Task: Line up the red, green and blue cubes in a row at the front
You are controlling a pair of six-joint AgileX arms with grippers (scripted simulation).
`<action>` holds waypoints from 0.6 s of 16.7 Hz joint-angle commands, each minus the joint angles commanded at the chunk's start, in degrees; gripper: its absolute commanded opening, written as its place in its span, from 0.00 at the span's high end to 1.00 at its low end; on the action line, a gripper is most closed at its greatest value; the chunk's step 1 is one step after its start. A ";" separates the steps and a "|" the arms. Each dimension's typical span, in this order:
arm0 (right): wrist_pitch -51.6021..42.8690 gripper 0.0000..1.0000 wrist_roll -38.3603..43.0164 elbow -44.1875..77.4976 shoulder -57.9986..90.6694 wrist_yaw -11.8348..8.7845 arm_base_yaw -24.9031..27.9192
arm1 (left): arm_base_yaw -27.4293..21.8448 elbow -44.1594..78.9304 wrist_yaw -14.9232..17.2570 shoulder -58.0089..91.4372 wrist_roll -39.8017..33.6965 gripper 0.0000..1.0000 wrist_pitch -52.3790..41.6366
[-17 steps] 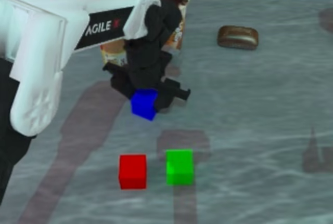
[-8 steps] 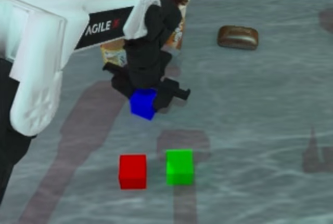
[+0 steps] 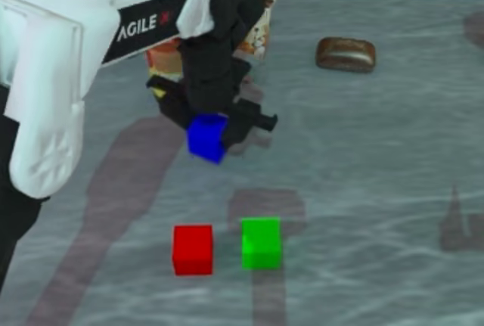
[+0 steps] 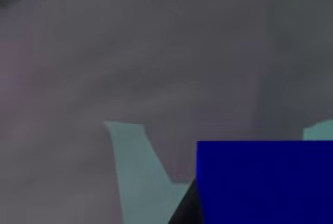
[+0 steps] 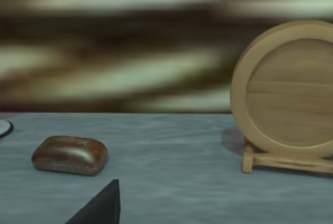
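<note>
Grey, kind of marbled table (image 3: 378,159) took up most of what I could see from above, with long arm shadows lying across it. Biggest thing on it was the white left arm (image 3: 68,61) reaching in from the table's left, black wrist angled down toward the middle. Its left gripper (image 3: 215,125) was clamped on the blue cube (image 3: 206,138), fingers on either side of it, and the cube looked lifted off the table, back behind the other two. From that arm's own wrist camera the blue cube (image 4: 265,182) filled one corner, right up close.

Behind the arm stood a couple of printed cups (image 3: 257,23), mostly hidden, so I couldn't say much about them. Off toward the back right lay a brown loaf of bread (image 3: 345,54), well apart from everything else. The right wrist camera showed the same loaf plus a round wooden disc on a stand (image 5: 283,91), and only one dark tip of the right gripper (image 5: 101,208), so no telling if that one was open or closed.

At the front, the red cube (image 3: 192,249) and green cube (image 3: 261,242) sat just beside each other, red on the left, with a small gap between.
</note>
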 joint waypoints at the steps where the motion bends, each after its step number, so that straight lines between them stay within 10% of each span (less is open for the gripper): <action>1: 0.00 0.00 0.00 0.00 0.00 0.00 0.00 | 0.19 1.49 -0.01 -0.46 -0.04 1.00 -2.22; 10: 0.00 0.00 0.00 0.00 0.00 0.00 0.00 | 0.01 5.46 -0.09 -1.77 -0.89 1.00 -7.32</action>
